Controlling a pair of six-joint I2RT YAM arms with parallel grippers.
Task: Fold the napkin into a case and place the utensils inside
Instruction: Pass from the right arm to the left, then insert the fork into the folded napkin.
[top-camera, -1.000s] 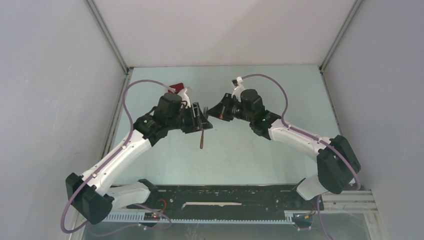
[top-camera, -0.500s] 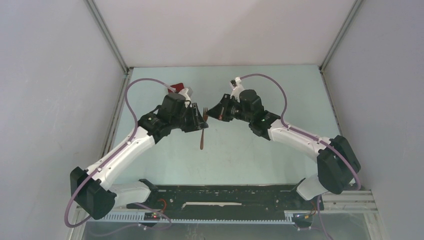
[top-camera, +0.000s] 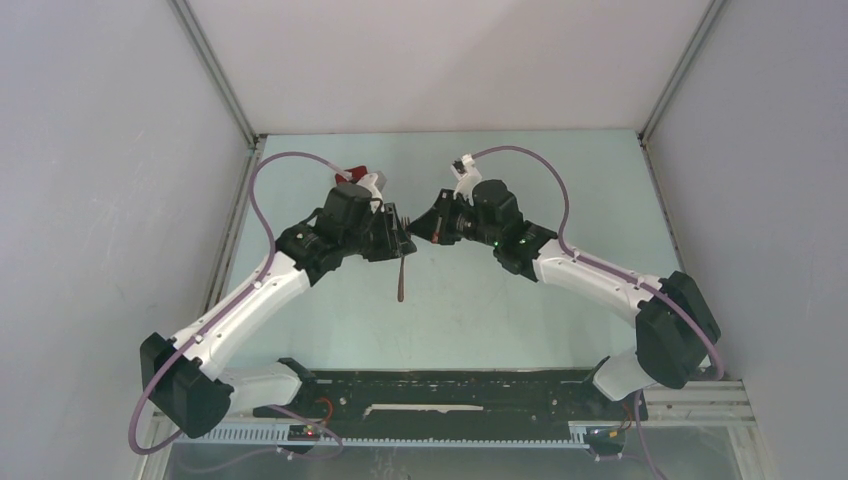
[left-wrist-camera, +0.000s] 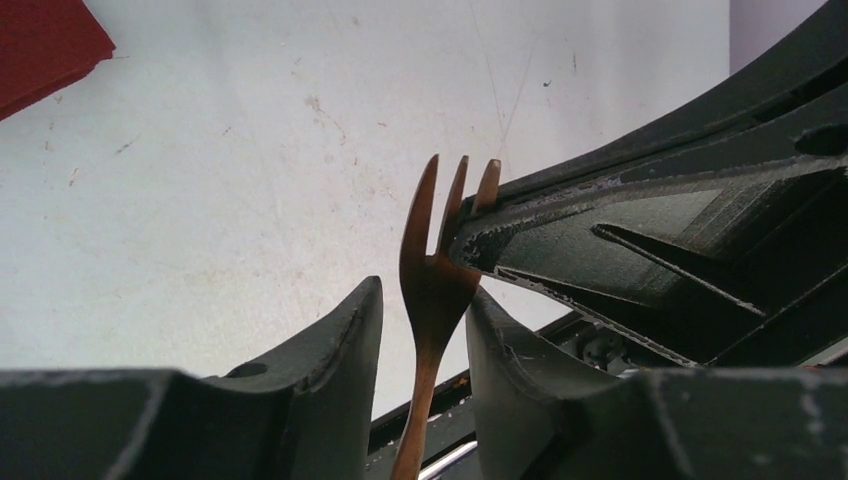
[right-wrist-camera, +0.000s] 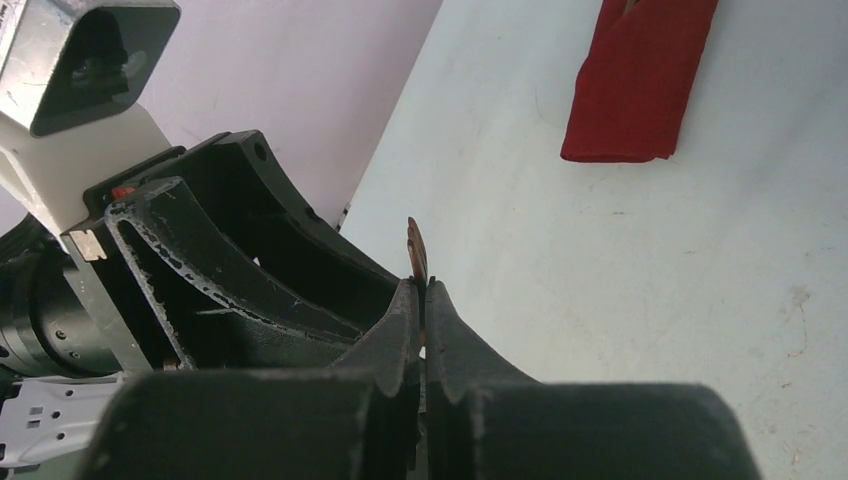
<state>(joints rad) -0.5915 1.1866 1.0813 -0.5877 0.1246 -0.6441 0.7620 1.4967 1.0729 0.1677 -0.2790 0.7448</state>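
The small brown wooden fork (top-camera: 402, 275) hangs in the air above the table, tines up, between my two grippers. My right gripper (top-camera: 415, 228) is shut on its head; in the right wrist view (right-wrist-camera: 422, 285) the fork's thin edge (right-wrist-camera: 416, 245) sticks out of the pressed jaws. My left gripper (left-wrist-camera: 425, 290) stands round the fork's neck (left-wrist-camera: 432, 300) with a gap on its left side, so it is open. The dark red napkin (right-wrist-camera: 640, 80) lies folded into a narrow oblong on the table at the back left (top-camera: 352, 171). The spoon is out of view.
The pale green table (top-camera: 520, 300) is boxed in by grey walls on the left, the back and the right. The arm bases and a black rail (top-camera: 450, 395) run along the near edge. The left arm's purple cable (top-camera: 262, 200) loops over the left side.
My right gripper has edged left with the fork's head. My left arm has shifted slightly. The fork hangs in nearly the same place.
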